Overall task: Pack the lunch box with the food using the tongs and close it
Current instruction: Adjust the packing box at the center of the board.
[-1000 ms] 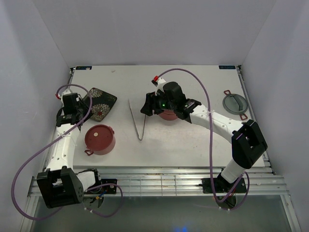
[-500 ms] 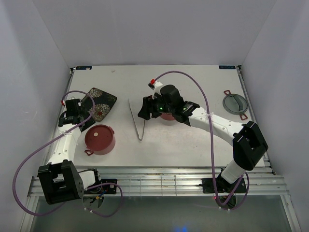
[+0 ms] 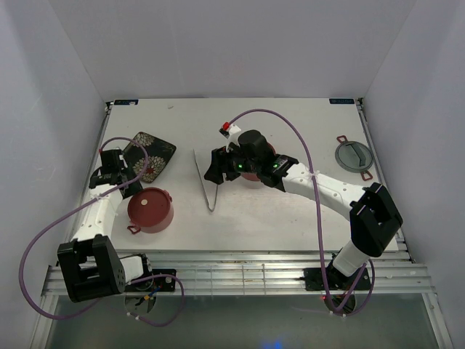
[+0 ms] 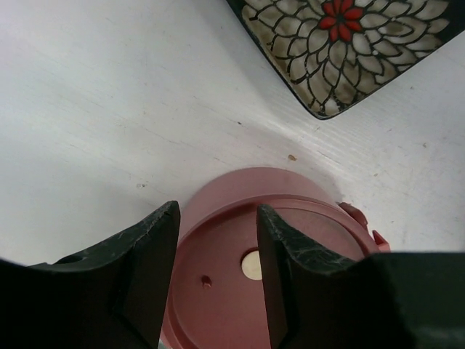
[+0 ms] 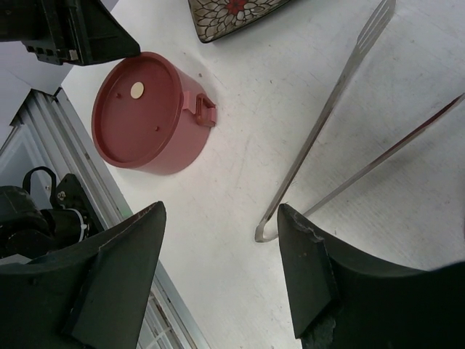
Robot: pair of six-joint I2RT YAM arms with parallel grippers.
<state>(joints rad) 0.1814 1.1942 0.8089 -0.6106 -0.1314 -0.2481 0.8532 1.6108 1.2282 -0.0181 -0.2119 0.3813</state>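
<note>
Your left pincer [image 4: 216, 280] hangs over the closed tier of the lunch box [image 3: 150, 209], its two fingers [image 4: 149, 276] spread partway with nothing between them. In the left wrist view the flat dark-red lid and the small pale spot at its middle show through the gap. This tier stands on the table [image 3: 290, 218] at the near left, one of its small side handles pointing towards the near edge. Just beyond it, and apart from it, lies the dark floral plate [image 3: 151, 155].

Your right pincer [image 5: 218, 283] is open wide and holds nothing. It hovers over the table near the joined end of the tongs [image 5: 322, 123]. The tongs lie flat on the table near the middle, their V opening away from you and the joint pointing towards the near edge. Neither finger touches them.

A second dusty-red tier [image 3: 253, 174] sits just right of the tongs, mostly hidden beneath your right arm, so you cannot see into it. Well off to the right, near the table's edge, lies a grey disc [image 3: 353, 155] with red tabs on its rim.

The food cannot be made out in any view.
</note>
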